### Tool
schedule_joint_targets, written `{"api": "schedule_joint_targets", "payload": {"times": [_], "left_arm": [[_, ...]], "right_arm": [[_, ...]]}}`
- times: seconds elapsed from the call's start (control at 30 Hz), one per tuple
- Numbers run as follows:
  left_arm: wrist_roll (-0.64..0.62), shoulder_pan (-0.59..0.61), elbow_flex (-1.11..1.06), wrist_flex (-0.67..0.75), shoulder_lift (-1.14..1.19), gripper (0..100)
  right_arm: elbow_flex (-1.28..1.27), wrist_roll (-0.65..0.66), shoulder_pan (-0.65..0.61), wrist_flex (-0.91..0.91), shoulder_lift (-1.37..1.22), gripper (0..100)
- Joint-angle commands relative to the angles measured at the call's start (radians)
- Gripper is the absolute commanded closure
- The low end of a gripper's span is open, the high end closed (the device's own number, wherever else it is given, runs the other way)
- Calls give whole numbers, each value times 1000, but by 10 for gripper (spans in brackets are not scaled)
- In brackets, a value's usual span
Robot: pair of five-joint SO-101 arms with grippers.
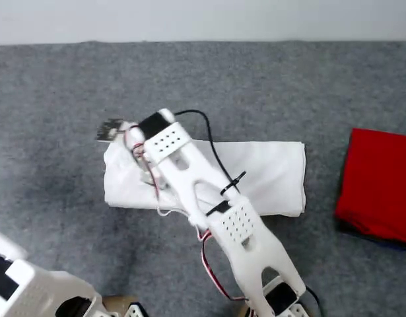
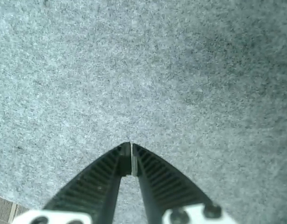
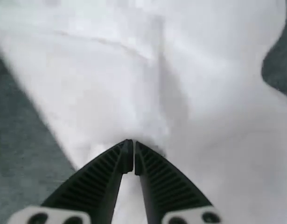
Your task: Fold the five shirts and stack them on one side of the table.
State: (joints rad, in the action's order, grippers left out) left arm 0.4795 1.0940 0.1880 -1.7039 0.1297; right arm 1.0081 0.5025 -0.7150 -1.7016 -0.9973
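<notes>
A white shirt [image 1: 255, 178] lies folded into a long band across the middle of the grey table [image 1: 203, 79]. My right arm [image 1: 189, 172] stretches from the near edge over the shirt to its left end. My right gripper [image 3: 133, 143] is shut, its tips down against the white shirt [image 3: 148, 70]; I cannot tell whether cloth is pinched between them. A folded red shirt [image 1: 377, 185] rests at the right edge on a darker folded layer [image 1: 361, 231]. My left gripper [image 2: 132, 147] is shut and holds nothing, above bare grey table [image 2: 143, 60].
The left arm's white body [image 1: 31, 290] sits in the near left corner. Grey cloth runs open behind the white shirt, to its left, and between it and the red stack. A pale wall [image 1: 203, 20] bounds the far edge.
</notes>
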Motion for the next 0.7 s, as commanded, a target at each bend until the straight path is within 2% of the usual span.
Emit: {"api": "schedule_joint_targets", "payload": {"times": [0.0, 0.13, 0.3, 0.43, 0.67], "left_arm": [[9, -3, 5, 9, -61, 985], [9, -3, 5, 9, -61, 985], [9, -3, 5, 9, -61, 985], [9, -3, 5, 9, -63, 985], [9, -5, 5, 9, -64, 985]], "right_arm": [[63, 9, 58, 31, -19, 989], [172, 5, 30, -96, 5, 989], [184, 2, 16, -96, 110, 989], [64, 2, 8, -97, 203, 989], [-290, -26, 13, -90, 367, 989]]}}
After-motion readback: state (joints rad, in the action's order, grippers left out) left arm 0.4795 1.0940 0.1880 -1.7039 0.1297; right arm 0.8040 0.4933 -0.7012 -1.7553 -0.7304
